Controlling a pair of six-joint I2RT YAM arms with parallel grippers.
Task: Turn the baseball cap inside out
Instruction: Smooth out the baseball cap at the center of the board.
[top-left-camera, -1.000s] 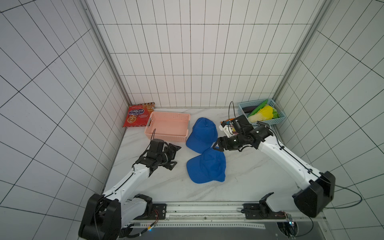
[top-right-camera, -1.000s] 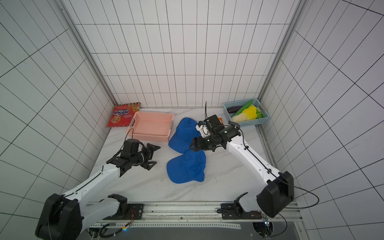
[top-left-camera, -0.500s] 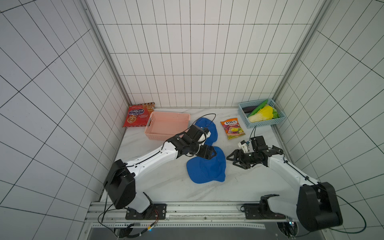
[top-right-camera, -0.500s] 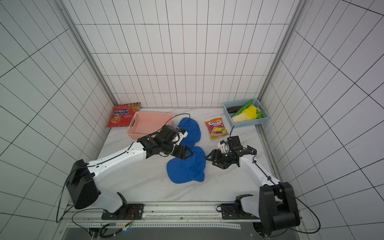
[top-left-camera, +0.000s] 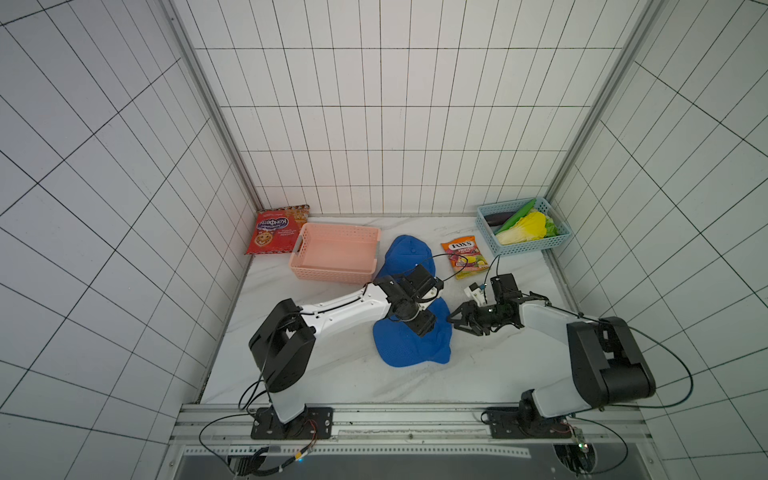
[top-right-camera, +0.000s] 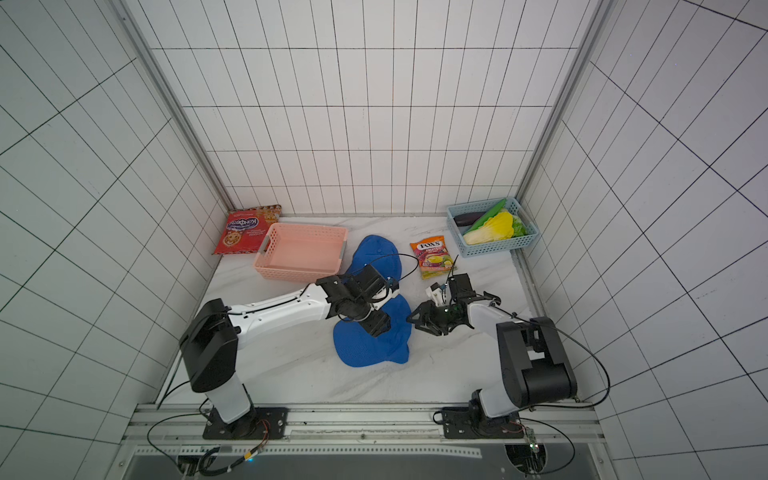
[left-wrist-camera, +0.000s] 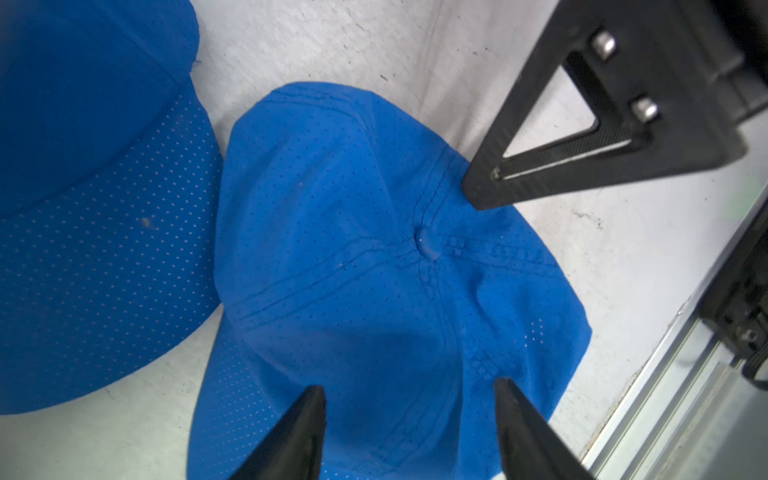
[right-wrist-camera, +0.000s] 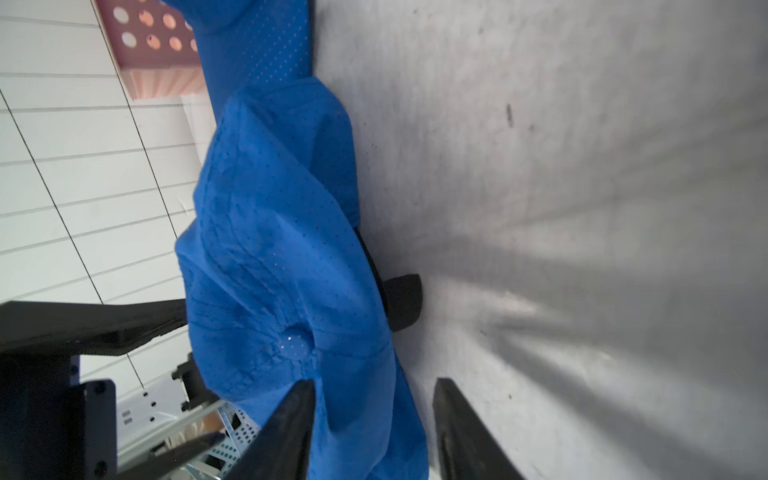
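— Where was the baseball cap (top-left-camera: 409, 347) when you looked?

— Flat on the marble table (top-left-camera: 332, 374), crown up, a little front of centre. The left gripper (top-left-camera: 422, 327) hung right over the crown. Its jaws stood apart, straddling the fabric just short of the button (left-wrist-camera: 426, 245), and they pinched nothing that I could see.

— And the other one?

— The right gripper (top-left-camera: 455, 322) sat at the cap's 3 o'clock edge, low to the table, its jaws parted too. One finger was over the cloth and one over bare marble, with the hem between them, not clamped.

— How were the arms set?

— The left arm (top-left-camera: 349, 305) reached in from 8 o'clock, stretched long and nearly level, wrist bent down. The right arm (top-left-camera: 540, 316) was folded, with its forearm low and pointing toward 9 o'clock.

— Any room to work?

— A second cap (top-left-camera: 405, 253) lay just beside ours at 12 o'clock, with the pink basket (top-left-camera: 332, 276) at 11 and a candy bag (top-left-camera: 463, 255) at 1. From 4 round to 7 o'clock there was bare table down to the front rail (top-left-camera: 415, 413).
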